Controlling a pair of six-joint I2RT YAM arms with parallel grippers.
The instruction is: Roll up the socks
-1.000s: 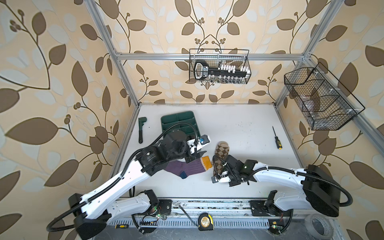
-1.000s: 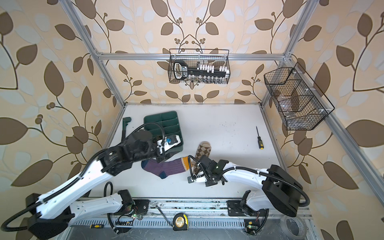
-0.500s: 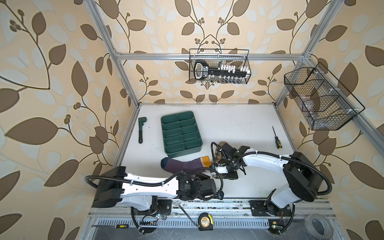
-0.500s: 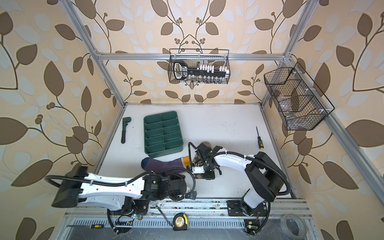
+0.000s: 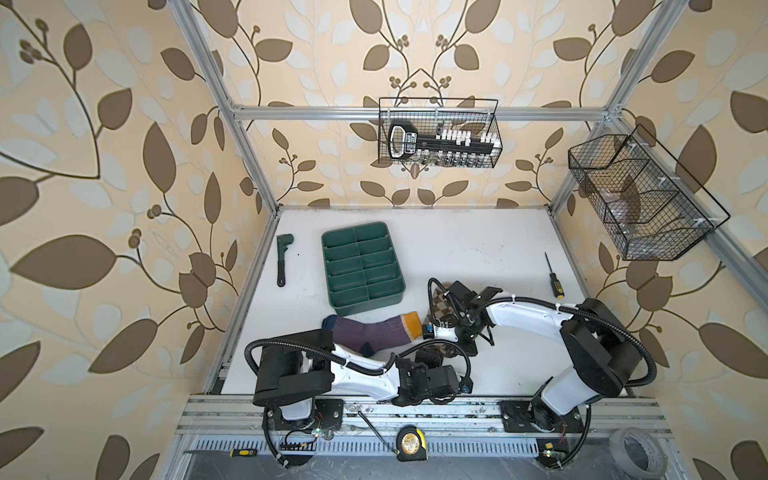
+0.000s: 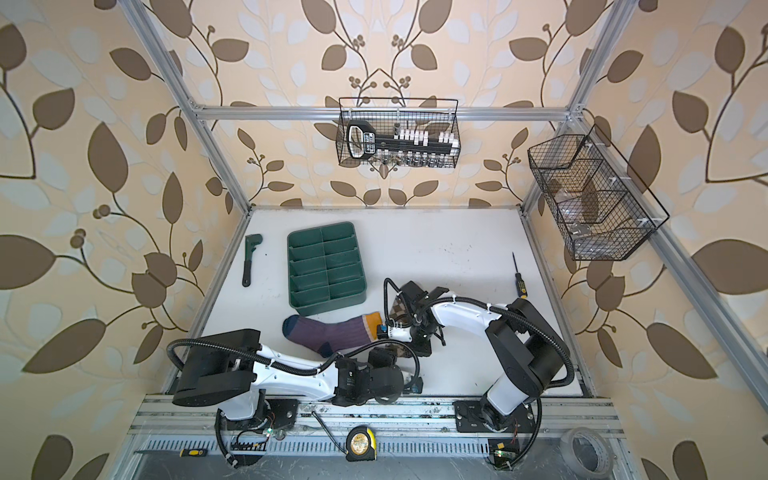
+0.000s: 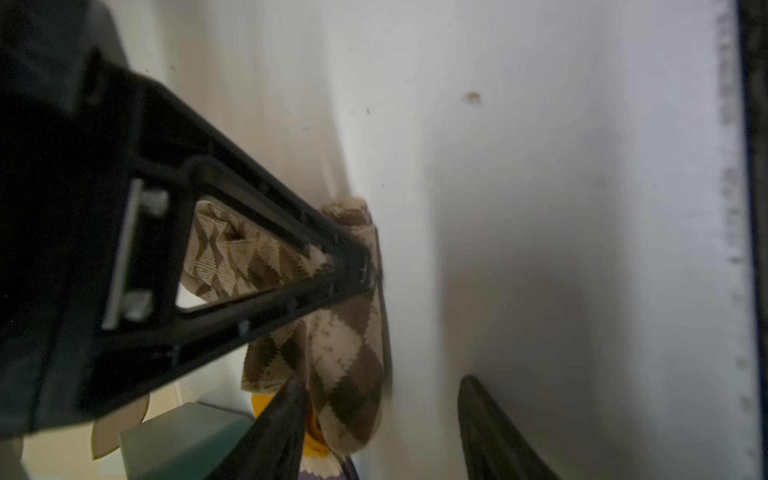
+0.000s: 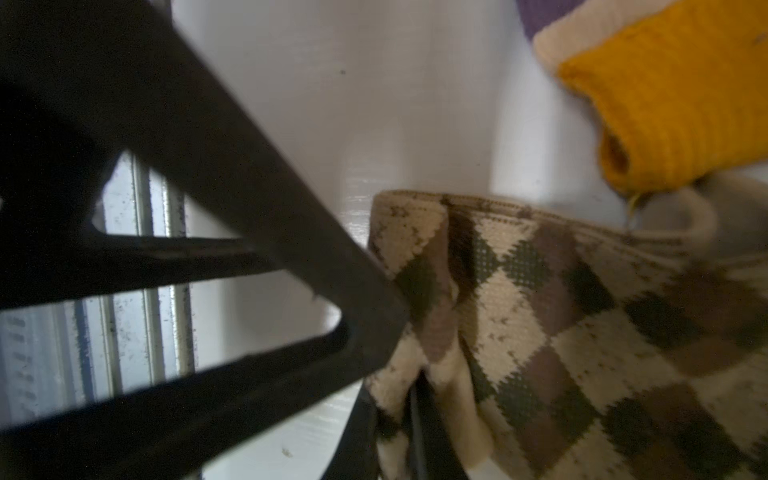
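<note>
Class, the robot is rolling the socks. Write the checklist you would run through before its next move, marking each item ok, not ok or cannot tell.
1. Grip of right end effector on argyle sock: ok, shut on a bunched edge.
2. Readiness of left end effector: ok, fingers apart beside that sock.
3. Roll progress: not ok, only bunched.
4. State of purple sock: ok, flat on the table, ungripped.
5. Socks separated: not ok, yellow cuff meets the argyle sock.
6. Grip firmness: cannot tell.
</note>
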